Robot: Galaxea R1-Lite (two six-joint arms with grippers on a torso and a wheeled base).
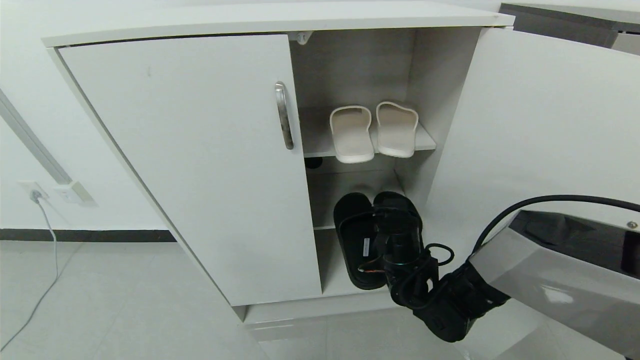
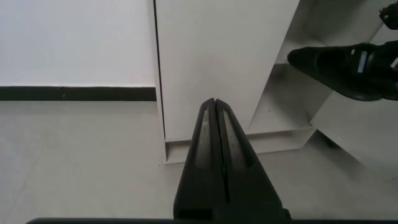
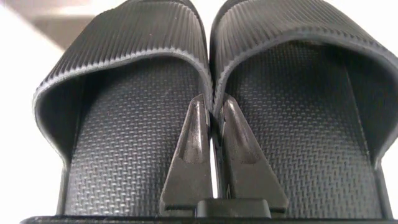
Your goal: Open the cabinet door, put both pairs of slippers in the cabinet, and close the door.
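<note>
the right claw (image 3: 213, 112) is clamped on the black slippers (image 1: 356, 235), pinching the two inner strap edges together so both travel as one. the pair sits at the lower opening of the cabinet (image 1: 175, 150), below the shelf carrying the white slippers (image 1: 372, 130); whether it rests on anything i cannot tell. they look light, rubbery and flexible, and the ribbed straps should grip well but may sag or twist. the left claw (image 2: 214, 109) is pressed together, holding nothing, low before the cabinet.
</note>
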